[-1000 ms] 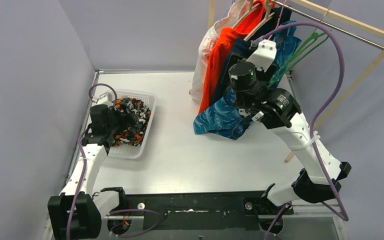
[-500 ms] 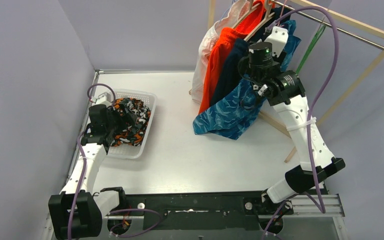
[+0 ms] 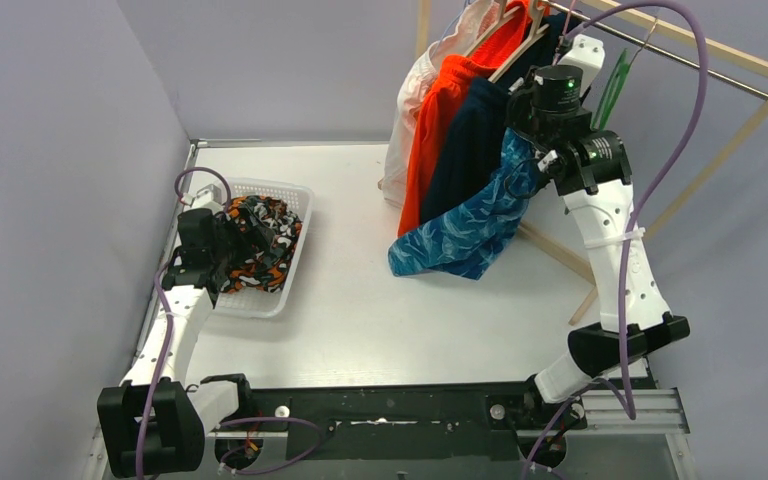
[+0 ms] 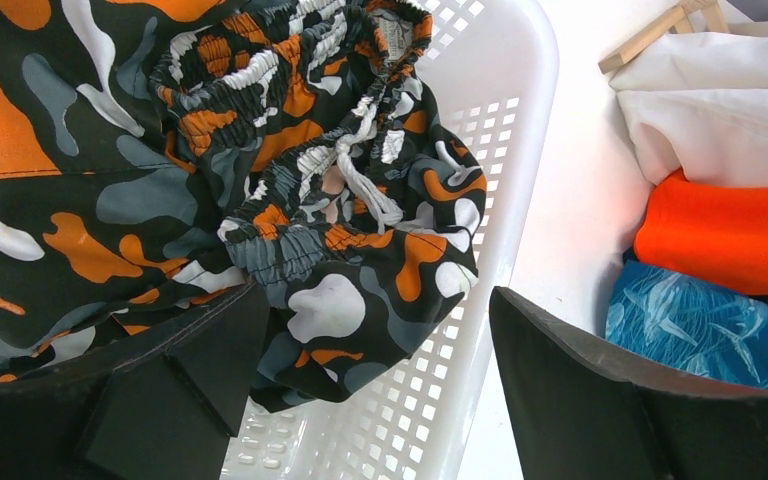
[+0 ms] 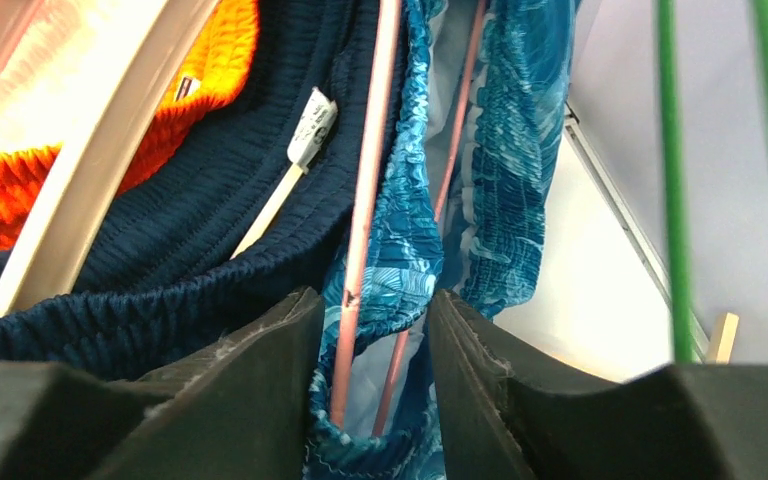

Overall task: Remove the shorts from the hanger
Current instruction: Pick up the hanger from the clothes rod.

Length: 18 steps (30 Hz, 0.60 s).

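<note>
1. Shorts: five pairs. One, the camouflage pair [image 3: 255, 245], beneath the left hand [image 4: 370, 340]; four beside the right hand [image 5: 375, 320]: teal pair [image 3: 460, 235], navy pair [image 3: 470, 150], orange pair [image 3: 430, 120], white pair [image 3: 400, 130].
2. Basket [image 3: 298, 255]: one, beneath left hand.
3. Hands: two.
4. Green hangers [image 3: 615, 85]: count unclear.
</note>
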Motion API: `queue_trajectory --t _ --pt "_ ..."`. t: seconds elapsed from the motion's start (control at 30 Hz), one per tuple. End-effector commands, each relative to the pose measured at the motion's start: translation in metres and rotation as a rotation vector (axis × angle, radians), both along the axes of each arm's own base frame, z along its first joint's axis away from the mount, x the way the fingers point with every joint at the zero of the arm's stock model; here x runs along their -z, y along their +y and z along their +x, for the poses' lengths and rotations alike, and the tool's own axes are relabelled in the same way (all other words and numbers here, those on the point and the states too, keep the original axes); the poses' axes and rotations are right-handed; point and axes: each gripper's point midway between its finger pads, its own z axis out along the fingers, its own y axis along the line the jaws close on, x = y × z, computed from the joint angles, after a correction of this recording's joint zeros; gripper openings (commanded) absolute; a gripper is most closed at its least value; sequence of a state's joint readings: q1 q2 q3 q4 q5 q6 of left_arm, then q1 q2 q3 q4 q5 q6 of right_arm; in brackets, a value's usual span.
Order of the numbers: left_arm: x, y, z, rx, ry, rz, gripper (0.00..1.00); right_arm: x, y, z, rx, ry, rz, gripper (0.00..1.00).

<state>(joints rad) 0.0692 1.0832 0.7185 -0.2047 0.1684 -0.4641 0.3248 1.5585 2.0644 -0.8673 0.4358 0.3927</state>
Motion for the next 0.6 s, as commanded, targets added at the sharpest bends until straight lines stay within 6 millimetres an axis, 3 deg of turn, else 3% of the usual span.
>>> queue_trajectory --t 0.0,0.1,0.2,0.27,0.57 --pt "-0.019 0.002 0.011 -0.005 -0.082 0.002 0.82 -0.013 0.013 0.01 -0.067 -0.043 0.016 0.37" --pt "-0.02 0.003 0.011 -0.006 -0.08 0.001 0.82 -0.017 0.007 0.009 -0.041 -0.055 -0.002 0.18" --pt "-0.023 0.005 0.01 -0.019 -0.089 0.009 0.82 -0.026 -0.001 0.006 -0.012 -0.08 -0.041 0.12" --pt "-0.023 0.006 0.01 -0.026 -0.09 0.011 0.82 -0.033 -0.01 0.003 0.029 -0.112 -0.068 0.02" --pt "-0.023 0.006 0.009 -0.027 -0.087 0.01 0.82 -0.057 -0.007 -0.007 0.1 -0.238 -0.212 0.0"
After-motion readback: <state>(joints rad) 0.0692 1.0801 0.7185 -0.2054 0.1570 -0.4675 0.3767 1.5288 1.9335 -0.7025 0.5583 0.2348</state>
